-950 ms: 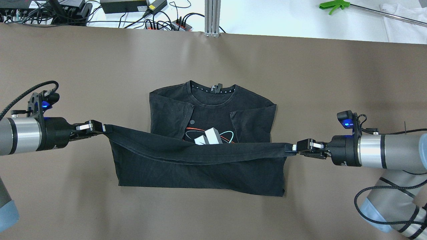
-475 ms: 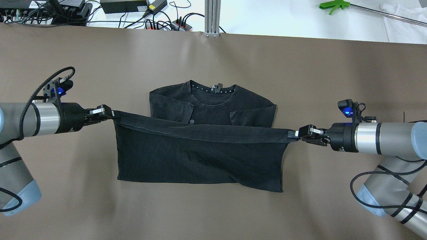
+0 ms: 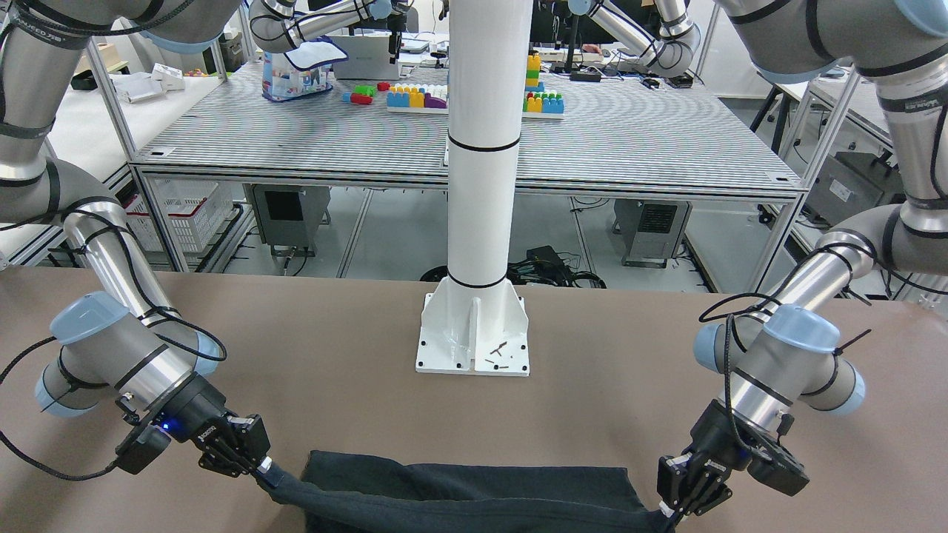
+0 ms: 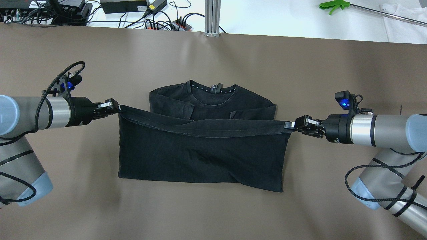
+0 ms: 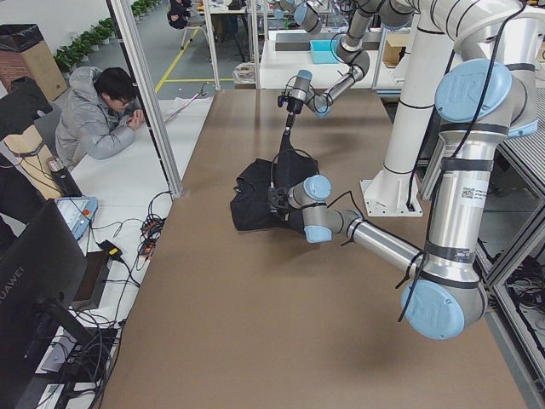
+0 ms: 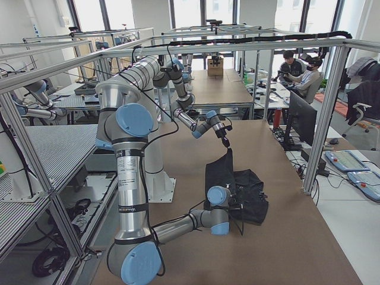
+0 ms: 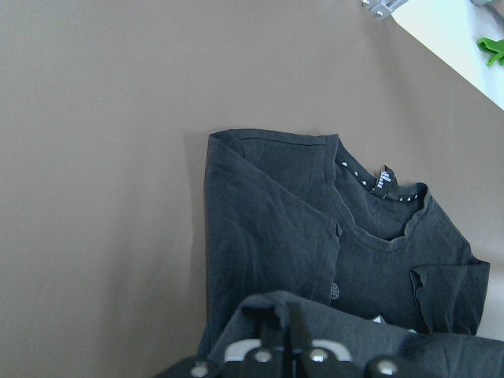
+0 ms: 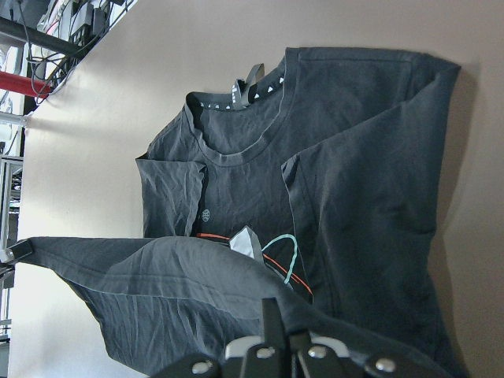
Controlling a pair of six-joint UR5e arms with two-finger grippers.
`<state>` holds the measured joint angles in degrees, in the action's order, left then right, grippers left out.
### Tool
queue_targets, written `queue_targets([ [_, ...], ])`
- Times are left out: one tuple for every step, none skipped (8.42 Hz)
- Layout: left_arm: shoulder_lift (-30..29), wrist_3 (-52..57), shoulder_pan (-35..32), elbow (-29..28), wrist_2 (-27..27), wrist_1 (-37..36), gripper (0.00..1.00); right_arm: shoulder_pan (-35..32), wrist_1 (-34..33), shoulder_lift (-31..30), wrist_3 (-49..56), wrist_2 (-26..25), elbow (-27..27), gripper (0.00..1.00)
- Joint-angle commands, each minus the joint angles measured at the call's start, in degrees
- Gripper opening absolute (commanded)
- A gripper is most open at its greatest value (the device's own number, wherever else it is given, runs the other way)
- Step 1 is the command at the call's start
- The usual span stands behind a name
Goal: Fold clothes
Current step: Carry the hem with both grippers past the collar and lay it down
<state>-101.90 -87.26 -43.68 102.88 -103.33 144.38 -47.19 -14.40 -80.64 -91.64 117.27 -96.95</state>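
The clothes are one black T-shirt [image 4: 200, 153] lying flat on the brown table, collar [image 4: 213, 91] at the far side and sleeves folded inward. My left gripper [image 4: 115, 107] is shut on the left corner of the bottom hem. My right gripper [image 4: 288, 125] is shut on the right corner. The hem hangs stretched between them above the chest, so the lower half is doubled over the upper half. The front-facing view shows the raised hem [image 3: 459, 488] between the left gripper [image 3: 670, 511] and the right gripper [image 3: 263, 470]. The right wrist view shows the chest print [image 8: 276, 256] under the lifted hem.
The white pillar's base plate [image 3: 474, 337] is bolted to the table on the robot's side. Cables and power bricks [image 4: 133, 10], an aluminium post [image 4: 212, 16] and a green tool [image 4: 333, 6] lie beyond the far edge. A person [image 5: 102, 111] sits past that edge.
Both grippers have carried the stretched hem away from the robot toward the collar. The chest print, visible a second ago, is now covered in the overhead view.
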Motion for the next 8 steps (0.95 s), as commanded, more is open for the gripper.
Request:
queue_targets([
  [-6.27, -0.8, -1.14, -6.36, 0.06, -0.15, 0.0, -0.09, -3.34, 1.97, 0.49, -2.92, 0.79, 0.0],
  [-6.64, -0.89, -1.58, -7.16, 0.06, -0.15, 0.0, -0.09, -3.44, 2.59, 0.49, -3.97, 2.8, 0.0],
  [-6.81, -0.89, -2.28, -8.21, 0.06, -0.15, 0.0, -0.09, -3.18, 2.6, 0.49, -4.77, 3.43, 0.0],
  [-7.51, -0.89, -3.07, -9.7, -0.03, -0.15, 0.0, -0.09, -3.44, 2.68, 0.49, -6.6, 3.87, 0.0],
  [-7.78, -0.89, -3.34, -10.59, -0.03, -0.15, 0.0, 0.0, -3.44, 2.77, 0.58, -8.71, 4.83, 0.0],
  [-8.04, -0.81, -3.95, -11.64, -0.03, -0.15, 0.0, 0.0, -3.44, 3.38, 0.58, -8.9, 5.71, 0.0],
  [-8.4, -0.37, -3.96, -13.57, 0.06, -0.15, 0.0, -0.09, -3.44, 3.56, 0.67, -8.9, 6.68, 0.0],
  [-9.18, -0.37, -3.96, -14.89, 0.15, -0.06, 0.0, -0.18, -3.36, 3.39, 0.67, -8.9, 7.56, 0.0],
])
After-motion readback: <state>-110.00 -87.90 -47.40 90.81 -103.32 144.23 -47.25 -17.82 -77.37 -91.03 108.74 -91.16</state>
